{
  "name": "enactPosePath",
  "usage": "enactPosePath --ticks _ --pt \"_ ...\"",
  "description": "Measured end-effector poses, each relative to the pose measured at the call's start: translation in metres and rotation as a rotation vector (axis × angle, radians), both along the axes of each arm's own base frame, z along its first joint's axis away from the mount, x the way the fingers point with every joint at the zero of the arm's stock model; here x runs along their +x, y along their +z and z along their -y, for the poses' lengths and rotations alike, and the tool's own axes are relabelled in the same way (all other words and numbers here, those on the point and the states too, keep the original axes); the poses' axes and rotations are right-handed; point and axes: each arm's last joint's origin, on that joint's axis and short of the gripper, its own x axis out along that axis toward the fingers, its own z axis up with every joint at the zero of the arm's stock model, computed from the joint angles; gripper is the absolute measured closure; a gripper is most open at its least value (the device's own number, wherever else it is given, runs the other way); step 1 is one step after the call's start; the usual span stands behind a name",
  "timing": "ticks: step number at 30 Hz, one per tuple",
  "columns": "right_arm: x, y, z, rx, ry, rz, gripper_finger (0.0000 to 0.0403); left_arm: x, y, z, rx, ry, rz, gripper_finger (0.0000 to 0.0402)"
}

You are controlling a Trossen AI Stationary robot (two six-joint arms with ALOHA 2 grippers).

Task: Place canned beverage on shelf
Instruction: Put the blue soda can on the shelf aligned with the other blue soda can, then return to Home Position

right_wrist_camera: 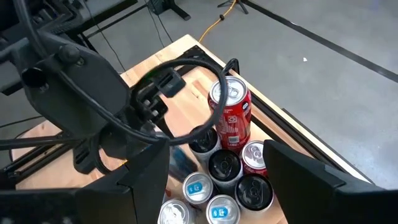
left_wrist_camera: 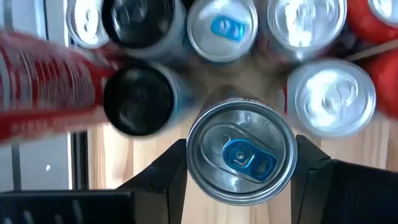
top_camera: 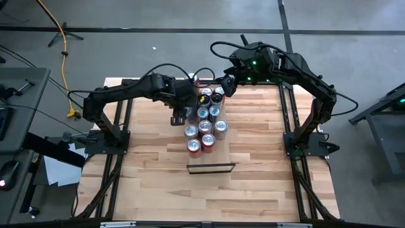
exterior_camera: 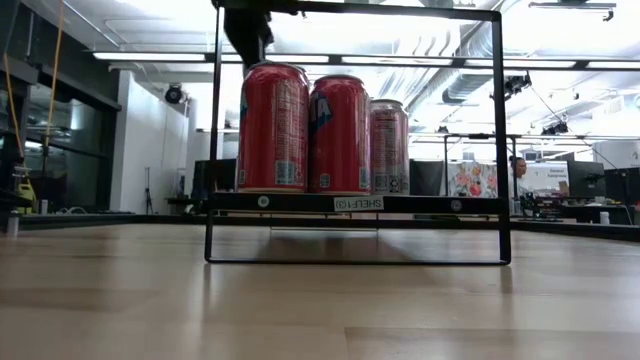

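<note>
At the left edge of the can bunch, mid-table | left gripper (left_wrist_camera: 241,180) clamped on a silver can (left_wrist_camera: 240,154), held upright so nothing spills | right gripper (right_wrist_camera: 211,186) apart, empty, waiting above the far cans | shelf (top_camera: 211,168) under the can bunch, close to the held can, not yet filled

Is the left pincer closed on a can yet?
Yes. In its wrist view the left pincer has a dark finger against each side of an upright silver can.
</note>
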Motion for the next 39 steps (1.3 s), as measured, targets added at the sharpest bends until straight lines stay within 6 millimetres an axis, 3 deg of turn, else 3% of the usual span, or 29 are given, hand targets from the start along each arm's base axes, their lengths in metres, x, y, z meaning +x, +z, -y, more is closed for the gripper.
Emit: enactPosePath --ticks 13,17,23,34,39 --pt "0.0 0.0 0.0 0.0 -0.001 0.0 0.016 0.023 -0.024 -0.004 -0.025 -0.043 -0.037 0.0271" --pt "0.0 0.0 0.0 0.0 0.0 0.0 0.016 0.027 -0.029 -0.004 -0.026 -0.051 -0.052 0.0237" --pt "0.0 0.0 0.0 0.0 -0.001 0.0 0.016 0.029 -0.03 -0.006 -0.024 -0.05 -0.047 0.0197" --pt "0.0 0.0 0.0 0.0 0.0 0.0 0.016 0.029 -0.031 -0.006 -0.018 -0.049 -0.038 0.0196" --pt "0.0 0.0 0.0 -0.001 0.0 0.0 0.016 0.027 -0.012 -0.005 -0.01 -0.05 -0.009 0.0195"
